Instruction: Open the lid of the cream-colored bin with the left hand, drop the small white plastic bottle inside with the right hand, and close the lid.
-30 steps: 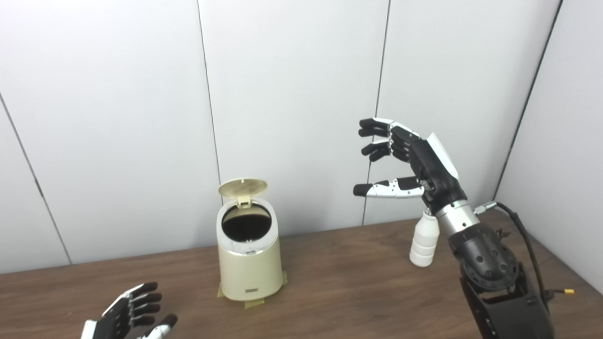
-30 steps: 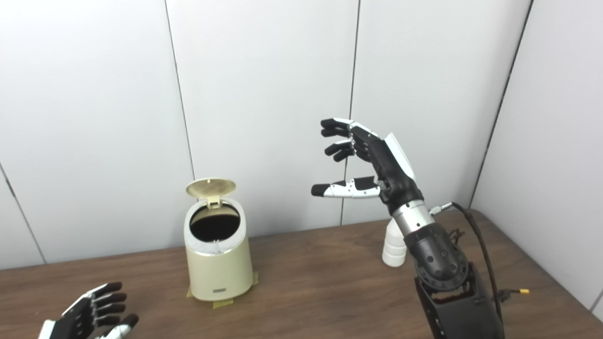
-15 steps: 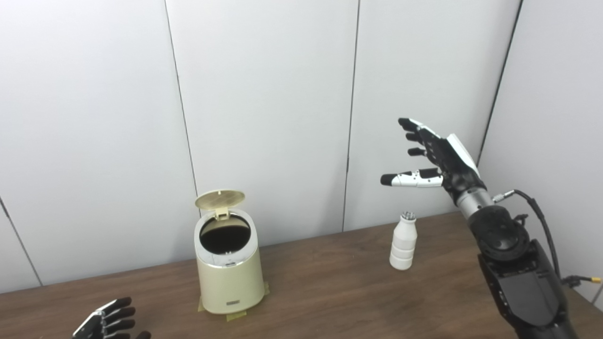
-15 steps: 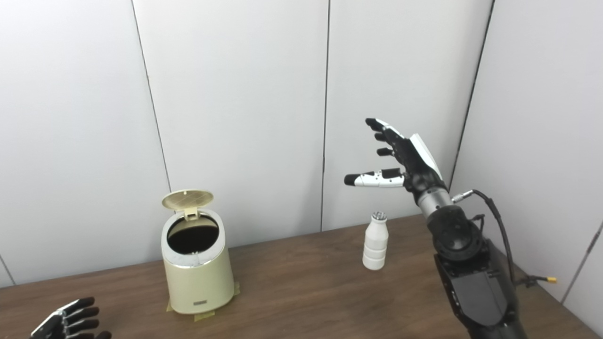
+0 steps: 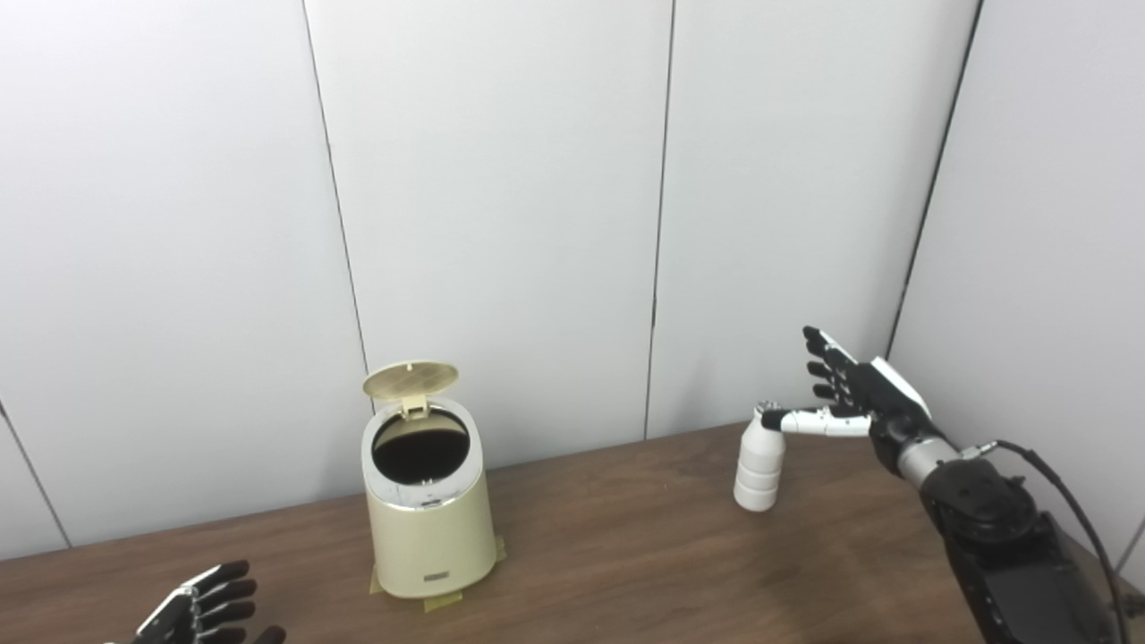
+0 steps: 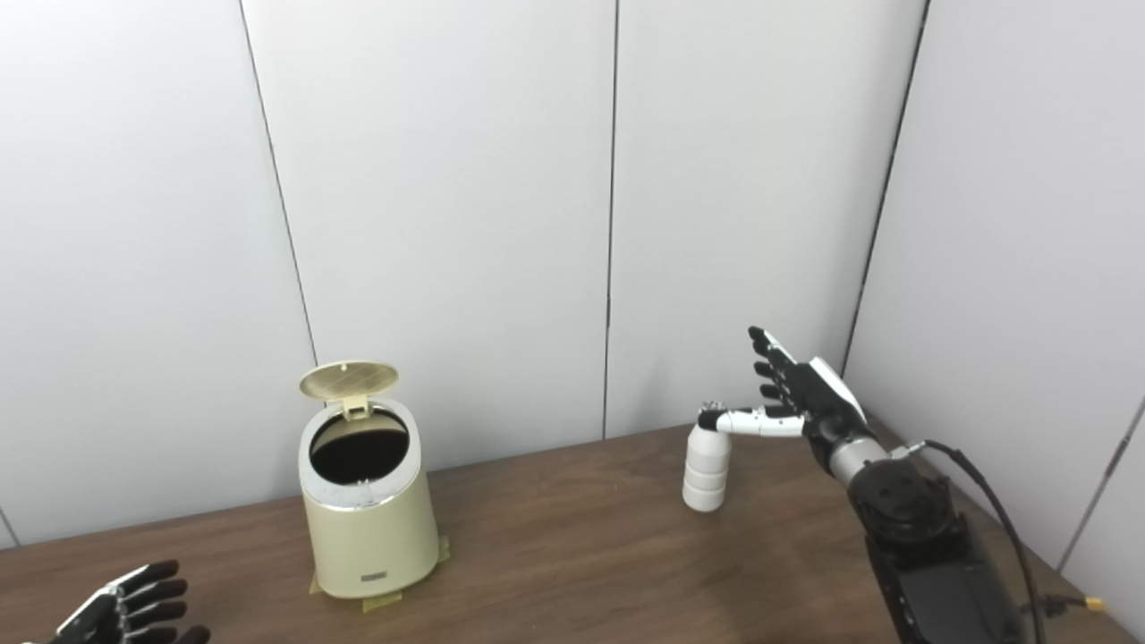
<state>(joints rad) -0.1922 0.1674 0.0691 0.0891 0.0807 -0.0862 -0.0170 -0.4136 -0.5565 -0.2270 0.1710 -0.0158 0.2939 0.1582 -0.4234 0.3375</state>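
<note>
The cream-colored bin (image 5: 432,523) stands on the brown table (image 5: 626,555) left of centre, its round lid (image 5: 410,380) tipped up and the dark inside showing. A small white plastic bottle (image 5: 759,462) stands upright at the back right. My right hand (image 5: 854,398) is open just right of the bottle, thumb stretched across its cap, fingers spread upward; the frames do not settle whether the thumb touches the cap. My left hand (image 5: 201,613) is open low at the bottom left, well away from the bin.
White wall panels (image 5: 501,206) close off the back, and a side wall (image 5: 1055,268) stands at the right. Tape tabs (image 5: 443,601) show under the bin. A black cable (image 5: 1064,501) runs along my right forearm.
My right hand has come down from high above the table to the bottle's cap level, beside it. The camera view has shifted. Bin, lid and left hand stay as they were.
</note>
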